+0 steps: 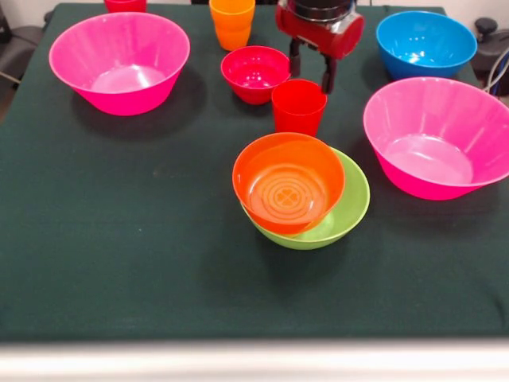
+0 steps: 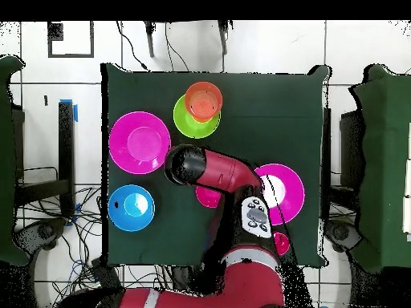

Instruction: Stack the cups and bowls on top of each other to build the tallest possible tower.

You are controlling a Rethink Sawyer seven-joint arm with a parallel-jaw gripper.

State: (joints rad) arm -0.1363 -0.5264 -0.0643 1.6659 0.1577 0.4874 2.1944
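The tower stands mid-table: the orange bowl (image 1: pixel 288 181) sits tilted in the lime-green bowl (image 1: pixel 346 213), and both also show in the overhead view, the orange bowl (image 2: pixel 204 101) and the green bowl (image 2: pixel 186 122). The yellow cup is hidden. My gripper (image 1: pixel 311 68) is open and empty, its fingertips just behind and above a red cup (image 1: pixel 299 106). A small crimson bowl (image 1: pixel 254 73) is left of that cup. An orange cup (image 1: pixel 232 22) stands behind it. Another red cup (image 1: pixel 125 4) shows at the top edge.
Two large hot-pink bowls stand at the left (image 1: pixel 119 60) and the right (image 1: pixel 437 139). A blue bowl (image 1: pixel 425 41) is at the far right. In the overhead view my arm (image 2: pixel 221 172) covers the red cup and part of a pink bowl (image 2: pixel 287 192).
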